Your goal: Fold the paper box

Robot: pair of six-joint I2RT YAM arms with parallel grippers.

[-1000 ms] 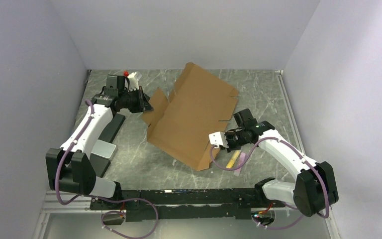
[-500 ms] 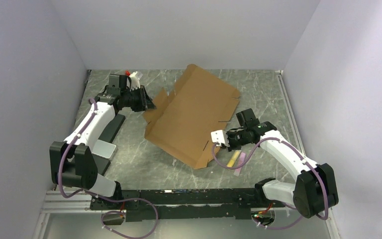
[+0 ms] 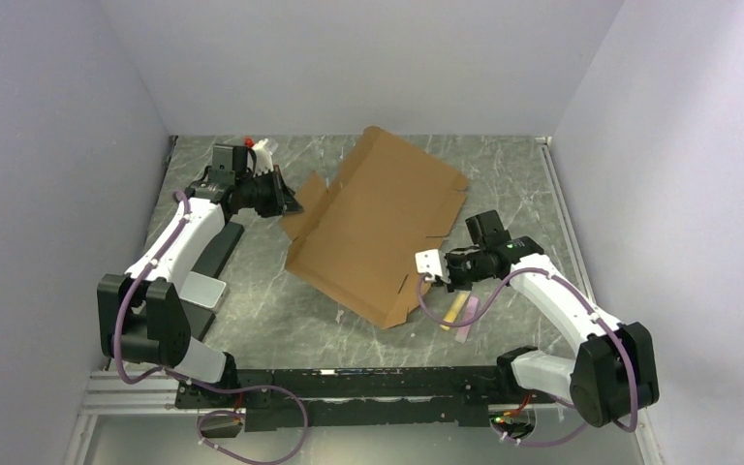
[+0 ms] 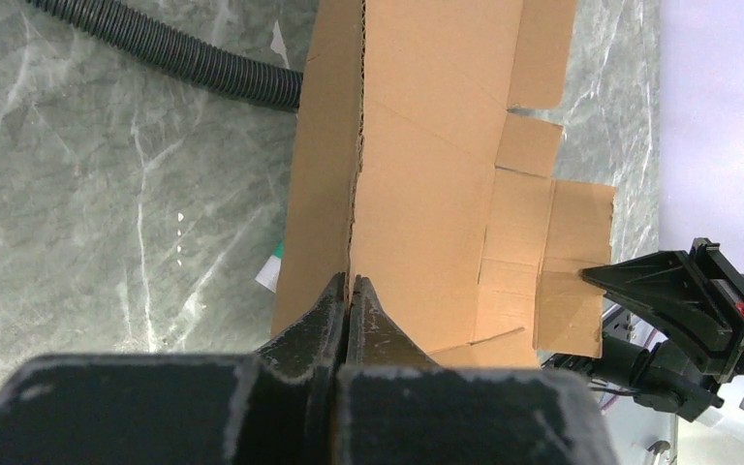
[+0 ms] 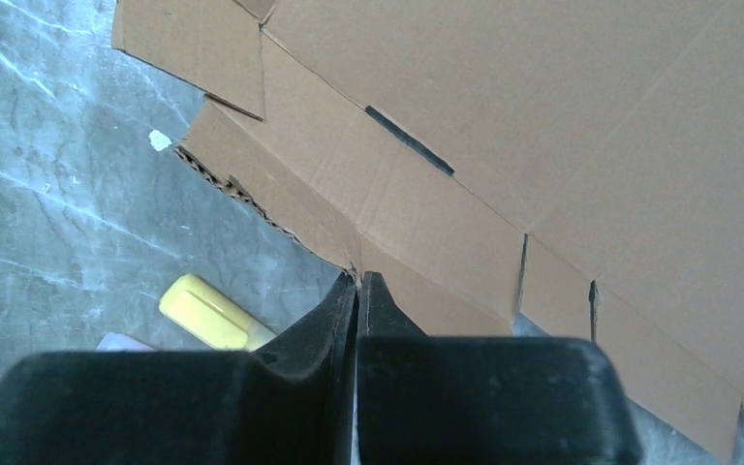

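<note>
The paper box (image 3: 378, 223) is a brown die-cut cardboard sheet, unfolded and tilted, with its far side raised off the table. My left gripper (image 3: 289, 205) is shut on the edge of its left flap; in the left wrist view the jaws (image 4: 351, 283) pinch that edge, and the sheet (image 4: 426, 194) stretches away. My right gripper (image 3: 430, 278) is shut on the sheet's near right edge; in the right wrist view the jaws (image 5: 358, 278) clamp the corrugated edge of the box (image 5: 542, 116).
A yellow marker-like item (image 3: 455, 310) and a lilac strip (image 3: 470, 325) lie on the table under my right gripper; the yellow item also shows in the right wrist view (image 5: 213, 315). A black stand with a grey pad (image 3: 203, 289) sits at the left. A black ribbed hose (image 4: 155, 44) lies nearby.
My right gripper has stayed nearly in place with the box edge. My left gripper has shifted a little right. The sheet has moved slightly with it.
</note>
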